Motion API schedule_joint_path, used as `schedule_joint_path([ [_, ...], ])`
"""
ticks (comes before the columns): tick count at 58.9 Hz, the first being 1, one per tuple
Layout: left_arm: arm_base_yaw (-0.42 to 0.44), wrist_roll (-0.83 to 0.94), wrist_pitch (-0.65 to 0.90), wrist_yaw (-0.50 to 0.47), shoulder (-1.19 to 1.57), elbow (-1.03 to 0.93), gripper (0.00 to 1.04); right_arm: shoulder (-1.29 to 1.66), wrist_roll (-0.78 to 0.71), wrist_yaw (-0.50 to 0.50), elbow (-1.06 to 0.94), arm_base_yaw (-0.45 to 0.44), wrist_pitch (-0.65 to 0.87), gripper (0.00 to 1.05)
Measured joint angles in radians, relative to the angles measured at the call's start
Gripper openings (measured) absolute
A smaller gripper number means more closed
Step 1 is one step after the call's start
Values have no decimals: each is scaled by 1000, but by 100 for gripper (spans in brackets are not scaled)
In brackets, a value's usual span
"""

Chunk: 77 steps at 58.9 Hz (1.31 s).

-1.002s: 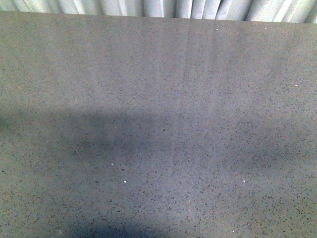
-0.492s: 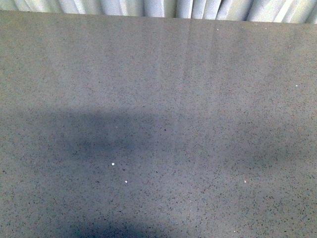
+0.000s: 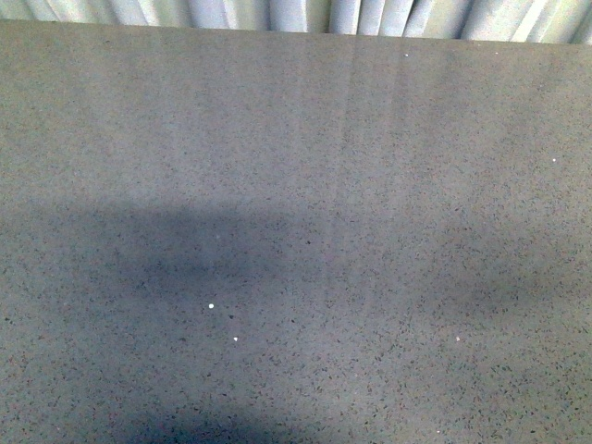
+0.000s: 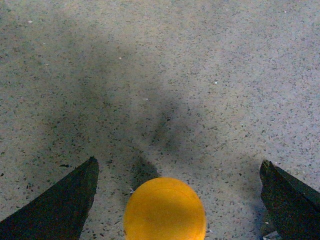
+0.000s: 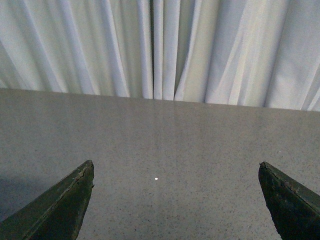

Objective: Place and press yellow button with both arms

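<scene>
The left fingers (image 4: 65, 205) are spread wide, and one yellow button (image 4: 165, 209) stands between them on the grey speckled desk (image 4: 200, 75), touching neither finger. The right fingers (image 5: 60, 205) are also spread, above the same desk. Behind the desk hangs a white curtain (image 5: 160, 45).

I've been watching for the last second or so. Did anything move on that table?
Nothing visibly moved. In the front view the grey table shows the same dark shadows and the curtain behind, with no arm or button in sight. Only that view has earlier pictures, so whether the yellow button, between the fingers of the open left gripper, has shifted cannot be told.
</scene>
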Motion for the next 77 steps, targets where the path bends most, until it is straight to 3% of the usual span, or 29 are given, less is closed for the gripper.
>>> schedule_joint_path([
  [29, 15, 33, 27, -22, 39, 0, 95, 0, 0, 0, 0, 0, 0, 96],
  [52, 14, 51, 35, -24, 47, 0, 39, 0, 0, 0, 0, 0, 0, 96],
  [68, 10, 64, 24, -23, 35, 0, 35, 0, 0, 0, 0, 0, 0, 96],
  [77, -26, 52, -41, -3, -124, 4, 35, 0, 0, 0, 0, 0, 0, 96],
])
